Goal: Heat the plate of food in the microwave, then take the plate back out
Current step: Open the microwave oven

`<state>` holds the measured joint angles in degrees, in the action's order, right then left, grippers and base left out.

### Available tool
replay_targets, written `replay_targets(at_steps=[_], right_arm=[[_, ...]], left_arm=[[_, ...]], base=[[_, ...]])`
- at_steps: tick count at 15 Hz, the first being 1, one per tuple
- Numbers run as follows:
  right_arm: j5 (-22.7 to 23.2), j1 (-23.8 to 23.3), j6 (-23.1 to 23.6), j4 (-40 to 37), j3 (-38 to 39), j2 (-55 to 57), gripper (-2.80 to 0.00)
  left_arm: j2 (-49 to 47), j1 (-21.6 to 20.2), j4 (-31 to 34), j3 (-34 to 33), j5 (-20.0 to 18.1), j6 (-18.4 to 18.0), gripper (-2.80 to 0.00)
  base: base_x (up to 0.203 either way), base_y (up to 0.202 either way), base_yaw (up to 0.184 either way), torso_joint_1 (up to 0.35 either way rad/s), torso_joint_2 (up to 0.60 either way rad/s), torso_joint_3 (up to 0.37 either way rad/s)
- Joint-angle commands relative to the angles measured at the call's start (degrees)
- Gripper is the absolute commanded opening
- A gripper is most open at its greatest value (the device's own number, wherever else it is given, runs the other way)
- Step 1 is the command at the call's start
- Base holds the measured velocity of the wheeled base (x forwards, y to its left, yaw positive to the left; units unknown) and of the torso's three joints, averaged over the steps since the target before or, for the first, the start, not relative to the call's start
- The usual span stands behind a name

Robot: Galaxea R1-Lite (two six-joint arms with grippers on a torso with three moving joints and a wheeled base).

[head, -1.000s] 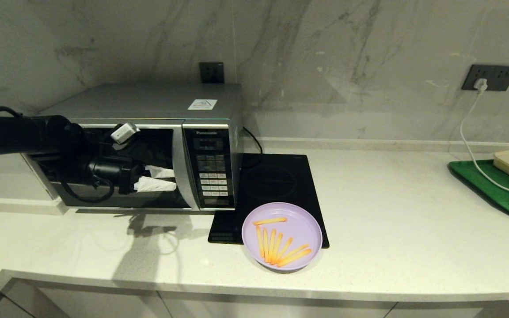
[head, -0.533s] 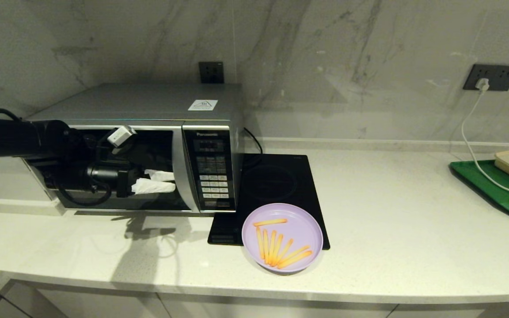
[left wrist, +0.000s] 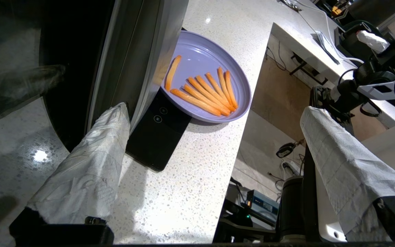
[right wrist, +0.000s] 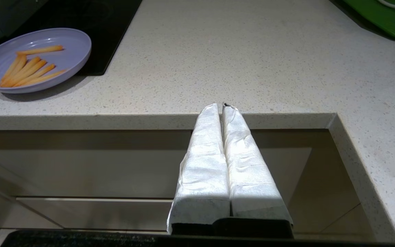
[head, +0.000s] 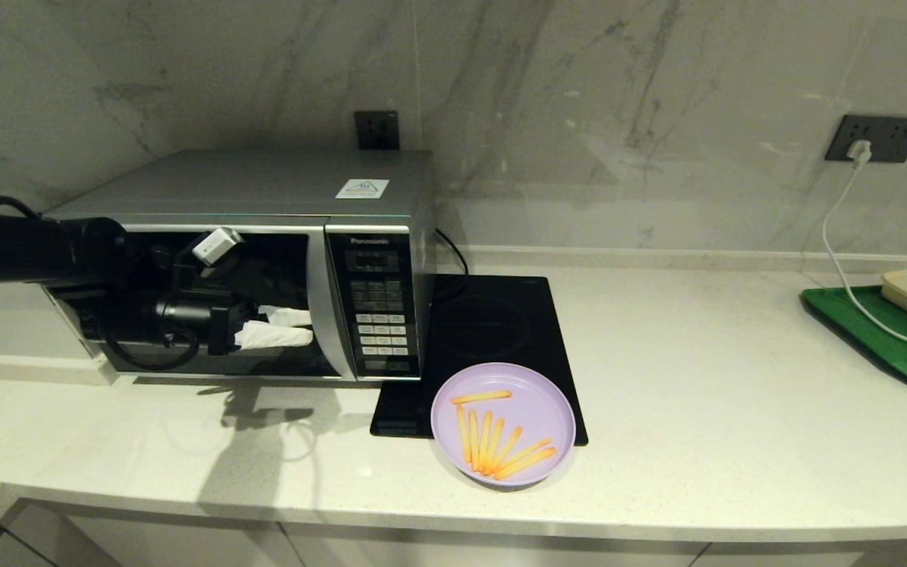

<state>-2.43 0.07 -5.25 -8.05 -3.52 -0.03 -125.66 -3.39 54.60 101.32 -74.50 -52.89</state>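
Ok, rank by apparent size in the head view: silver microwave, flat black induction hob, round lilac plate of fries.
1. Silver microwave, clearly the largest.
2. Flat black induction hob.
3. Round lilac plate of fries, smallest, though it sits nearest the camera and overlaps the hob's front edge.

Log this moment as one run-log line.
stage: at door | left gripper: open, by microwave handle | door: shut | plate: on counter, partly over hob | right gripper: shut, parked

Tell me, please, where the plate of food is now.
In the head view, the plate of food sits on the counter, right of the microwave, overlapping the front corner of the black hob.
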Motion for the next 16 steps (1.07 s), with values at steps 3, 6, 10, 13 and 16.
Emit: replay_targets(at_steps=[3, 6, 10, 13, 16], right_arm=[[-0.03, 0.01, -0.02, -0.04, 0.01, -0.06, -2.80], [-0.03, 0.01, -0.02, -0.04, 0.01, -0.06, -2.80], [-0.03, 0.01, -0.02, -0.04, 0.01, 0.03, -2.80], [-0.03, 0.01, -0.02, -0.04, 0.01, 0.03, -2.80], [-0.03, 0.01, -0.02, -0.04, 0.01, -0.05, -2.80]], left_arm=[[2.61, -2.33, 0.76, -4.70, -0.03, -0.77, 0.00], [4.99, -6.64, 0.86, -10.70, 0.79, -1.06, 0.00], [6.57, -8.87, 0.91, -11.66, 1.27, -1.02, 0.00], [4.31, -8.37, -0.45, -10.63, 1.37, -0.96, 0.00], [0.92, -4.76, -6.46, -7.69, 1.09, -0.58, 0.00]], base=[[0.000, 0.000, 0.000, 0.000, 0.00, 0.000], [0.000, 0.000, 0.000, 0.000, 0.00, 0.000], [0.000, 0.000, 0.000, 0.000, 0.00, 0.000], [0.000, 0.000, 0.000, 0.000, 0.00, 0.000], [0.000, 0.000, 0.000, 0.000, 0.00, 0.000]])
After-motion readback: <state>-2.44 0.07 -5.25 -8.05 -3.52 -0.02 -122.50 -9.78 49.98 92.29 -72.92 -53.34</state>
